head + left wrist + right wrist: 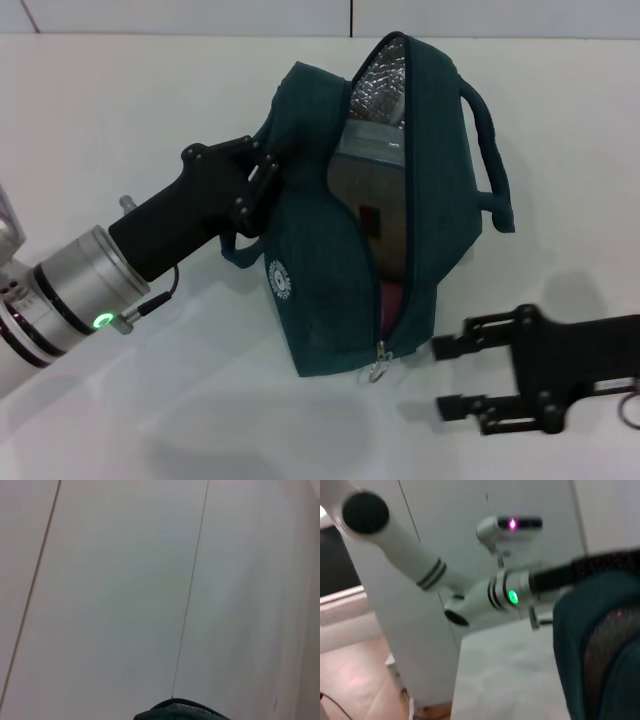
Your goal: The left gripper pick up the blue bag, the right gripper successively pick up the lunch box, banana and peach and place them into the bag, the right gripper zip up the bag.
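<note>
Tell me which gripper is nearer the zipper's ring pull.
Right. The right gripper, open, sits just beside the ring pull at the blue bag's near end; the left gripper grips the bag's far upper side.

The left arm (470, 597), white with a green light ring (512, 597), reaches to the blue bag (600, 645). Its black gripper end meets the bag's top edge. A pale table (505, 680) lies beneath.

One blue bag (340, 270) counted on one white tabletop (120, 110), two rope-like handles (490, 160) seen on it, one metal ring pull (376, 372) at its zipper, one lunch box (375, 200) seen inside, two black tools counted, left tool (262, 180) and right tool (450, 378)
</note>
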Controlling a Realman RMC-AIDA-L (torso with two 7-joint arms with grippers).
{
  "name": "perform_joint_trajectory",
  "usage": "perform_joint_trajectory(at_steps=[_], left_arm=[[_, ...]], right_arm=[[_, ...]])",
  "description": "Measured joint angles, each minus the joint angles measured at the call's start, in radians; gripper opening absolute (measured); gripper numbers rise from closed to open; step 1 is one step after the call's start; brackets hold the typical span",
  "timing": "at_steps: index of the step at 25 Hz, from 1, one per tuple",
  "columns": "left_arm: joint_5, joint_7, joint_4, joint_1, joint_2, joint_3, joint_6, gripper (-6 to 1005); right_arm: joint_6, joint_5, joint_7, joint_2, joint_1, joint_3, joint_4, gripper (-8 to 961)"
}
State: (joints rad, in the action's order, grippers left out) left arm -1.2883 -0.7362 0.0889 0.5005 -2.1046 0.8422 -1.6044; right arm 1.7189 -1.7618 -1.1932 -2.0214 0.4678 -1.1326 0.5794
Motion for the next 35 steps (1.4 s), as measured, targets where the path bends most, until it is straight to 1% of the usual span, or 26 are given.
perform_joint_trajectory(at_steps=[3, 5, 8, 11, 16, 17, 19, 21, 30, 35], left_arm=[[0.005, 0.0, -0.007, 0.004, 0.001, 0.001, 0.0, 42], [0.006, 0.0, -0.007, 0.004, 0.001, 0.002, -0.001, 42], [0.006, 0.0, -0.011, 0.008, 0.0, 0.004, -0.003, 42], [0.006, 0.0, -0.016, 0.011, 0.0, 0.002, -0.004, 42], [0.007, 0.0, -0.016, 0.011, 0.0, 0.001, -0.005, 42], [0.007, 0.0, -0.016, 0.011, 0.0, 0.001, -0.005, 42], [0.007, 0.0, -0.016, 0.01, 0.0, 0.001, -0.005, 42], [0.007, 0.0, -0.015, 0.01, 0.0, 0.001, -0.005, 42], [0.008, 0.0, -0.016, 0.013, 0.0, 0.0, -0.005, 42], [0.021, 0.0, -0.016, 0.013, 0.0, 0.0, -0.005, 42]], right_arm=[[-0.068, 0.013, -0.008, -0.002, 0.039, -0.057, -0.059, 570], [-0.101, 0.015, -0.017, -0.004, 0.071, -0.069, -0.102, 570], [-0.128, 0.016, -0.025, -0.005, 0.095, -0.077, -0.135, 569], [-0.168, 0.049, -0.031, -0.005, 0.112, -0.108, -0.163, 567], [-0.25, 0.164, -0.042, -0.006, 0.14, -0.276, -0.177, 564], [-0.254, 0.174, -0.042, -0.006, 0.142, -0.288, -0.177, 563], [-0.271, 0.228, -0.047, -0.006, 0.155, -0.366, -0.177, 562], [-0.279, 0.25, -0.06, -0.006, 0.165, -0.407, -0.173, 561], [-0.282, 0.3, -0.064, -0.006, 0.163, -0.427, -0.167, 555], [-0.282, 0.3, -0.065, -0.006, 0.163, -0.425, -0.167, 471]])
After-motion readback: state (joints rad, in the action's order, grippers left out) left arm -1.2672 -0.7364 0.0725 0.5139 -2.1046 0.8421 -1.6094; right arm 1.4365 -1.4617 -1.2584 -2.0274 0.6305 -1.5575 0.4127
